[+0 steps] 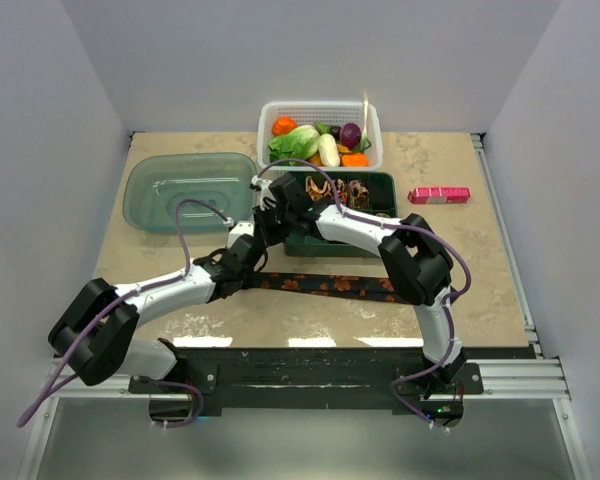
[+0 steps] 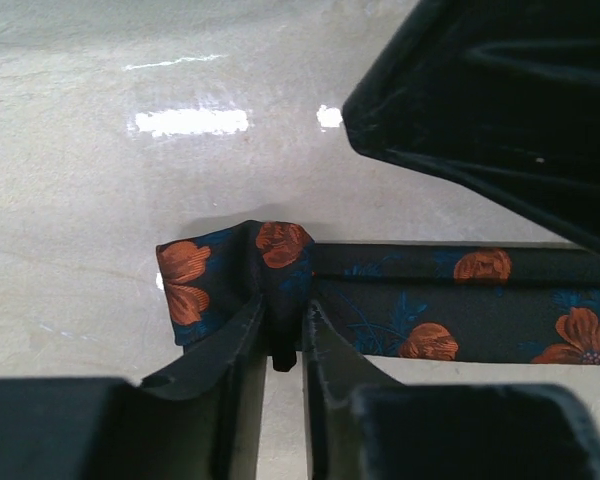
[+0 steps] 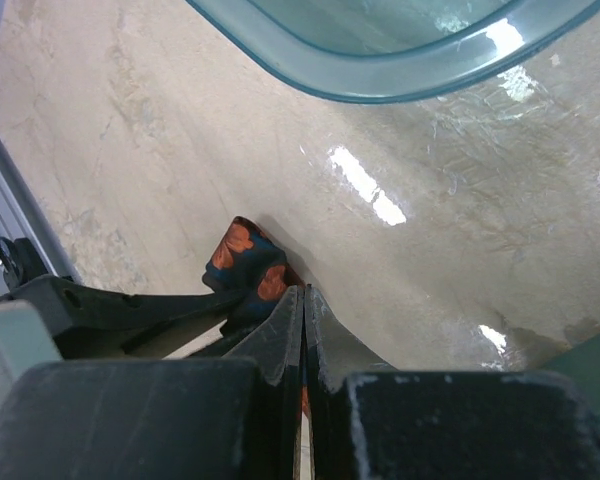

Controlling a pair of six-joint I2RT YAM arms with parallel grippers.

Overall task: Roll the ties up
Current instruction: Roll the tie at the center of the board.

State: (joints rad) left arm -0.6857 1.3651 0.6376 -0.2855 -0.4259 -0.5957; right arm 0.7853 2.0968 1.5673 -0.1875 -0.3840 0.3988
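While right tool (image 3: pixel 303 295) presses closed, left tool (image 2: pixel 285 312) loosely straddles the folded tie (image 2: pixel 410 300).

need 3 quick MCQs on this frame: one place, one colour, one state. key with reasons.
1. The pink box lies: A) inside the green tray; B) on the table, right of the tray; C) left of the tray.
2. Flowers on the long tie: A) orange; B) white; C) yellow.
3. The long tie is: A) fully rolled; B) hanging off the table; C) mostly flat, one end folded up.
Key: B, it sits on bare tabletop beside the tray; A, orange blooms on dark cloth; C, only the end is doubled over.
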